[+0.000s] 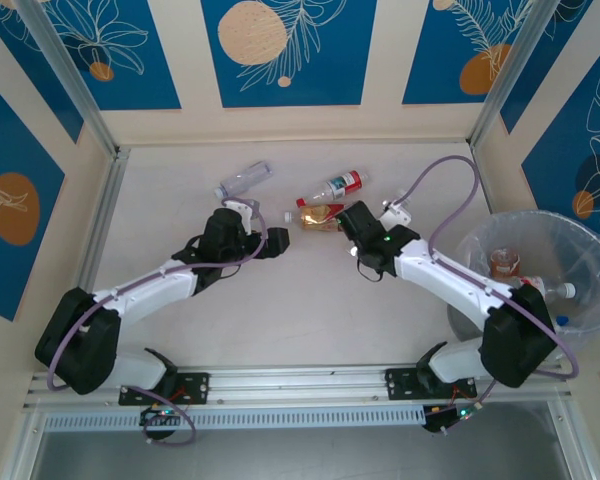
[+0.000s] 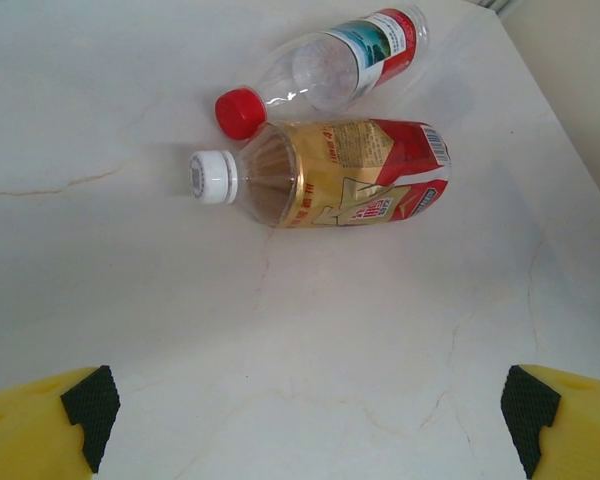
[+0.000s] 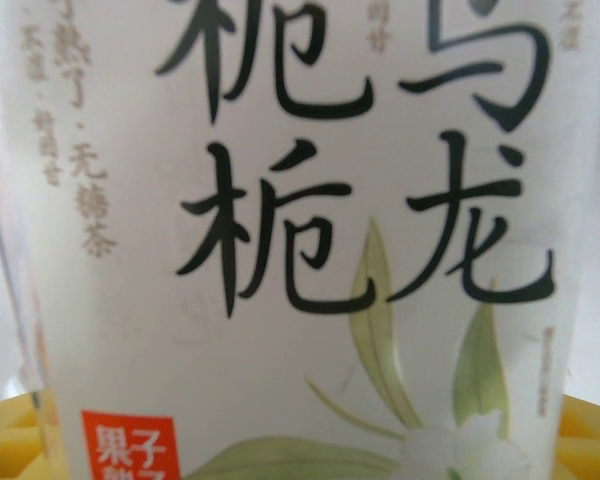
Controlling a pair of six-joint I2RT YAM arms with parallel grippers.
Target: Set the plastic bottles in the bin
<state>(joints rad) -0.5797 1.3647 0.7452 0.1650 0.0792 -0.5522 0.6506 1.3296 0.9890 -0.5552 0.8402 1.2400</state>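
- The right gripper (image 1: pixel 348 222) is clenched on a white-labelled plastic bottle (image 3: pixel 300 250) at the middle of the pale desk (image 1: pixel 310 310).
- The pick looks done. Next I'd expect a swing right to the round, bag-lined bin (image 1: pixel 580 236), letting go above it.
- The left gripper (image 2: pixel 310 410) hangs released near a gold-labelled plastic bottle (image 2: pixel 340 175).

White veined table (image 2: pixel 280 380). Gold-label bottle (image 2: pixel 325 187) on its side ahead of left fingers (image 2: pixel 85 412), white cap leftward. Red-cap bottle (image 2: pixel 330 65) just beyond it. Clear bottle (image 1: pixel 243 180) apart, also on its side.
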